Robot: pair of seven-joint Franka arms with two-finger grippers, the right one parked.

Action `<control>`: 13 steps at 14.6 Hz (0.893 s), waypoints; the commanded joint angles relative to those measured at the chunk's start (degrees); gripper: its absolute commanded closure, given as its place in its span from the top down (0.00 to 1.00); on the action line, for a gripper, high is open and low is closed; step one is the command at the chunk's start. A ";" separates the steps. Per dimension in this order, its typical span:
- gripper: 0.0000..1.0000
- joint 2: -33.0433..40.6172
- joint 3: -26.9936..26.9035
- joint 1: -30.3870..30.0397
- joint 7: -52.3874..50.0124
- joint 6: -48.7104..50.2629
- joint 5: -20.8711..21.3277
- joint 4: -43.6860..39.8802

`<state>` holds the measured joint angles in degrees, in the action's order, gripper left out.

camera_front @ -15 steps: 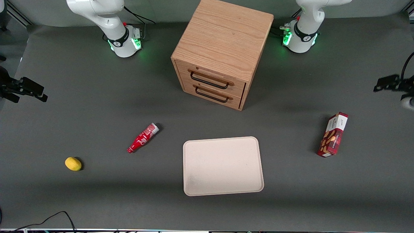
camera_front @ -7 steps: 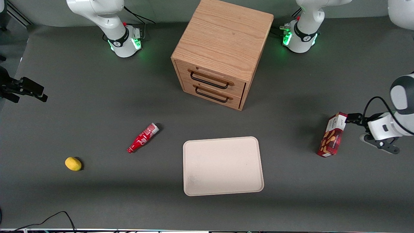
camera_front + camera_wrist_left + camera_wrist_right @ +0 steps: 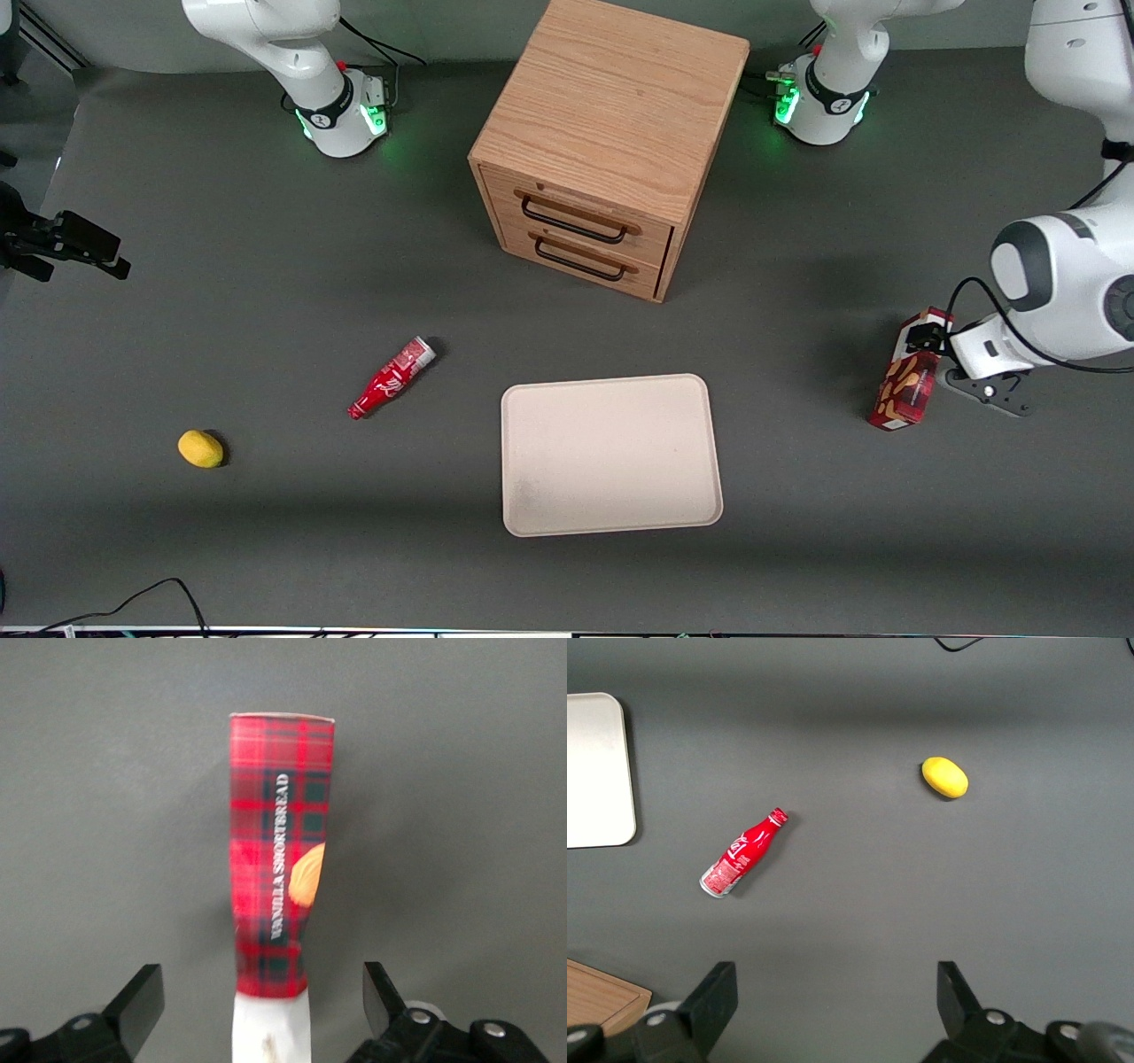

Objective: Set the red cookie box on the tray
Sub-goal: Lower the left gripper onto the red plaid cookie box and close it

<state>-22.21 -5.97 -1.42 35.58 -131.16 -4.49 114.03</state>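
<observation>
The red cookie box [image 3: 905, 390] lies on the grey table toward the working arm's end, dark-red tartan with golden cookie pictures and a white end panel. My left gripper [image 3: 928, 338] hangs over the box's white end, the end farther from the front camera. In the left wrist view the box [image 3: 279, 859] stretches away between the two black fingers [image 3: 140, 1005], which stand wide apart on either side of the white end without touching it. My left gripper [image 3: 263, 1010] is open. The beige tray [image 3: 609, 454] lies flat at mid-table, nearer the front camera than the cabinet; its corner shows in the right wrist view [image 3: 598, 771].
A wooden two-drawer cabinet [image 3: 607, 142] stands at the table's middle, farther from the front camera. A small red bottle [image 3: 391, 378] lies beside the tray toward the parked arm's end, and a yellow lemon [image 3: 200, 448] lies farther that way.
My left arm has swung in from the table's edge and come over the cookie box's white end. The box, tray and other things have not moved.
</observation>
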 commanded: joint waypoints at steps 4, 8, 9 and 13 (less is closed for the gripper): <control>0.52 -2.58 0.52 0.10 1.07 -8.58 -1.14 3.74; 0.00 -2.58 0.43 -0.16 1.16 -7.79 -1.22 3.57; 0.00 -2.58 0.43 -0.16 1.16 -7.71 -1.22 3.48; 0.00 -1.53 0.08 -0.25 1.25 -4.82 -1.22 2.26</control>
<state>-25.51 -5.50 -1.56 35.58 -138.60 -4.88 116.90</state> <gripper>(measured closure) 0.736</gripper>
